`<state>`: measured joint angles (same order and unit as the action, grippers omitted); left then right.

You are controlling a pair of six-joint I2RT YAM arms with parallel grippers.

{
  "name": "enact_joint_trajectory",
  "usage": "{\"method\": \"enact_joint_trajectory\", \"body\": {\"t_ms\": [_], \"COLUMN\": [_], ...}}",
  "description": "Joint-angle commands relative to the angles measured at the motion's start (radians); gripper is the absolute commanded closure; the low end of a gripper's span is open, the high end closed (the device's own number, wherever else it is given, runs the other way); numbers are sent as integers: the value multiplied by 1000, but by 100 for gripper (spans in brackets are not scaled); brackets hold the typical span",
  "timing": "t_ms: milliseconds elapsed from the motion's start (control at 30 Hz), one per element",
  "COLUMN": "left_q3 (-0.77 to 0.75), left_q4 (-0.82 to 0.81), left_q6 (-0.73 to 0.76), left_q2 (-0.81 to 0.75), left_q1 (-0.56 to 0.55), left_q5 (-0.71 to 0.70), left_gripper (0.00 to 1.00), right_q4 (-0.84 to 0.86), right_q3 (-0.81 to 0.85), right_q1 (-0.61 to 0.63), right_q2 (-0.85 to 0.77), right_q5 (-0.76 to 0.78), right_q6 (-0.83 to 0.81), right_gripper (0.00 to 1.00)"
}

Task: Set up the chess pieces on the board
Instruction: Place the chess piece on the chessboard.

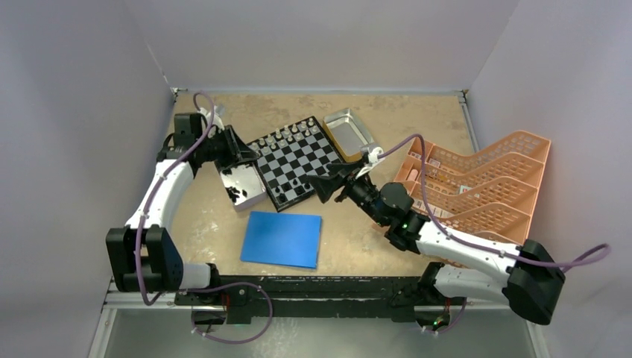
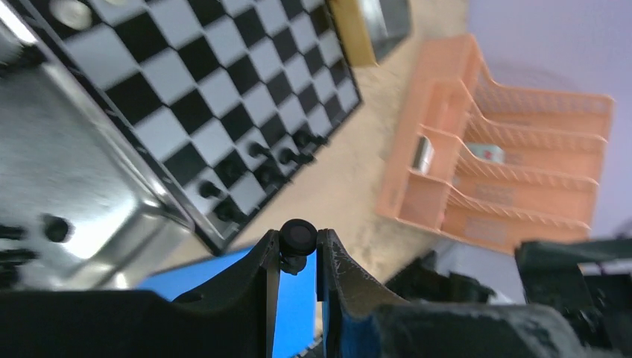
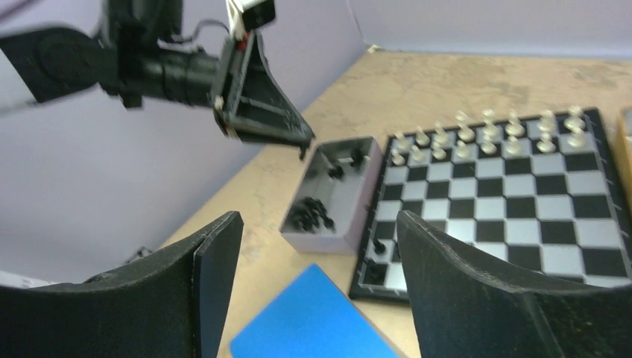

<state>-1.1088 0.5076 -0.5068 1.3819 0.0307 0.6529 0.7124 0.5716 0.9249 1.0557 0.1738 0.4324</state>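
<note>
3 views. The top external camera sits high above and behind the arm bases, looking down over the whole table to its far edge. The left wrist camera hangs close over the board by the left edge, facing past its own fingers toward the right edge. The right wrist camera stands farther back — higher, aimed at the far left corner. All 3 share the board and the blue sheet.

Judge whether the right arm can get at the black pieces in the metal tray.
Probably not: the left gripper, shut on a black piece, hangs at the far end of that tray.
</note>
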Motion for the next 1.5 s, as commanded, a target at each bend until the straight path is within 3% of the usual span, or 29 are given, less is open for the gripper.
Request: {"method": "enact_joint_trajectory", "body": {"t_ms": [0,133,367,600,733,1067,1467], "left_q3": [121,211,264,282,287,289,341], "left_q4": [-222,-365,-492,-541,-535,-551,-600], "left_q6": [-222,-375,-540,-592,-598,-617,-633], "left_q2": [-104,-150,-187,-211,-224,-244,-240], "left_q1": [2,2,3,3,3,2,2], "left_q5": [278,379,460,462,440,432,435], "left_gripper": [99,100,100,100,100,100,100], "right_q4": [335,550,851,1075,1105,1251,1210], "right_q3": [61,102,133,109,132,138,179], "right_q1": [6,11,19,87,136,163,166], "right_q2": [110,270,496,640,703,745,722], "right_q5": [-89,-155,-128,-141,-74,33,12], "right_q6": [48,-57,-242,-545,-621,-594,-574], "right_gripper": [25,33,50,49,49,51,54]}}
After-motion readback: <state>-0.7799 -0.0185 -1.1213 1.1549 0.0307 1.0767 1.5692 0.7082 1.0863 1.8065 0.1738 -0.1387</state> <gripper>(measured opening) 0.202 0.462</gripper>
